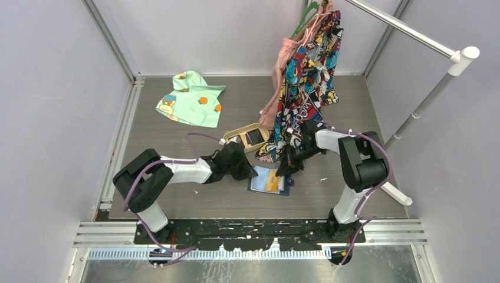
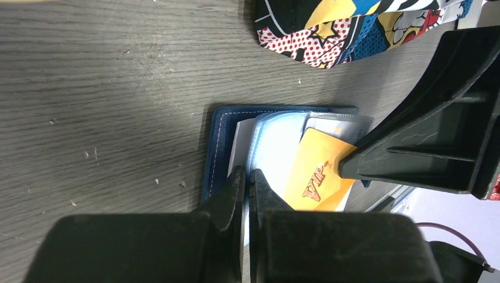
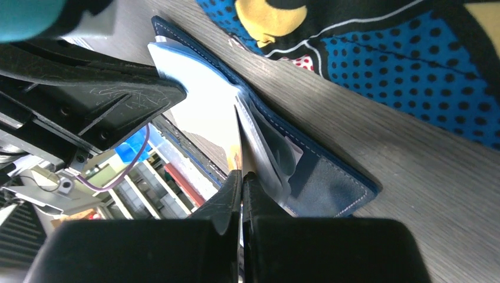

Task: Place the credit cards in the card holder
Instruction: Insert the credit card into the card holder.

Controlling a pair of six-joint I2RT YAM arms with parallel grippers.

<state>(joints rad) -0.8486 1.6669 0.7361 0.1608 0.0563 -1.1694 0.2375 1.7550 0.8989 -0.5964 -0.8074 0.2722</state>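
Note:
The card holder (image 1: 262,184) is a navy wallet lying open on the table between both arms, its pale glossy pockets (image 2: 277,141) facing up. My left gripper (image 2: 248,177) is shut, pinching the edge of a pale pocket flap. An orange-yellow credit card (image 2: 318,174) marked VIP lies slanted over the pockets. My right gripper (image 3: 242,173) is shut on that card (image 3: 239,159), seen edge-on against the wallet (image 3: 330,183). The right gripper's fingers (image 2: 413,135) reach in from the right in the left wrist view. A grey card (image 2: 342,125) sticks out of a pocket behind the orange one.
A comic-print garment (image 1: 306,76) hangs from a rail (image 1: 413,32) and drapes down just behind the wallet, its hem (image 2: 354,23) close to it. A tan oval tray (image 1: 250,137) sits behind the left gripper (image 1: 250,171). A green printed cloth (image 1: 191,97) lies far left.

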